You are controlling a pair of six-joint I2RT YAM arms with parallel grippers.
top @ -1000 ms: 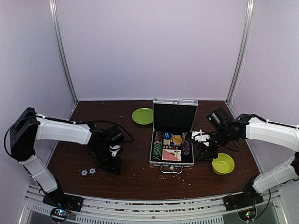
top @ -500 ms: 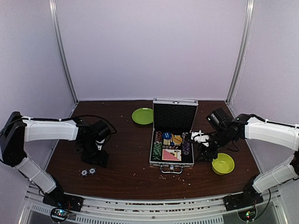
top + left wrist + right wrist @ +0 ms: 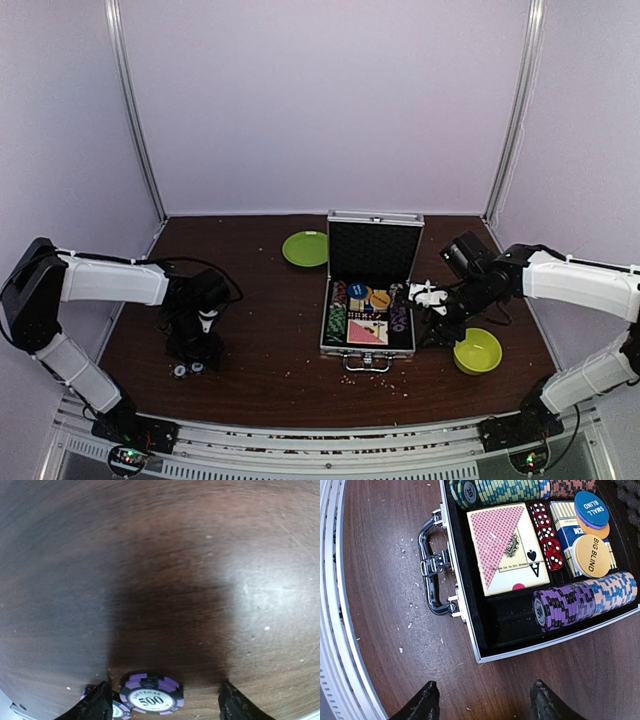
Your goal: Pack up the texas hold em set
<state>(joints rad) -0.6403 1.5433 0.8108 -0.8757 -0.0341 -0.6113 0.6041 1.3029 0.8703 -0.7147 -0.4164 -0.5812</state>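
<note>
Case (image 3: 367, 318) lying open on table (image 3: 280, 310), right of centre, lid upright at the far side, handle (image 3: 433, 566) toward the arms. The black lining holds a red-backed deck (image 3: 507, 547), a blue-striped deck (image 3: 568, 527), red dice (image 3: 547, 542), a blue "SMALL BLIND" disc (image 3: 591, 509) stacked over further discs, an orange "BIG BLIND" disc (image 3: 591, 556), a row of purple and orange chips (image 3: 582, 602) on edge along one side, and a green row (image 3: 505, 490) along the other.

Two loose chips (image 3: 189, 369) lie on the table well left of the case. Left fingers (image 3: 97, 705) stand wide apart directly over them: the purple "500" chip (image 3: 151, 700) lies flat between the tips, and the second chip (image 3: 119, 711) is partly hidden by one finger.

Right fingers (image 3: 425, 705) are spread with nothing between them, poised at the case's right edge. Plate (image 3: 305, 248) lies beyond the case to its left; bowl (image 3: 477, 351) sits near its right front corner.
</note>
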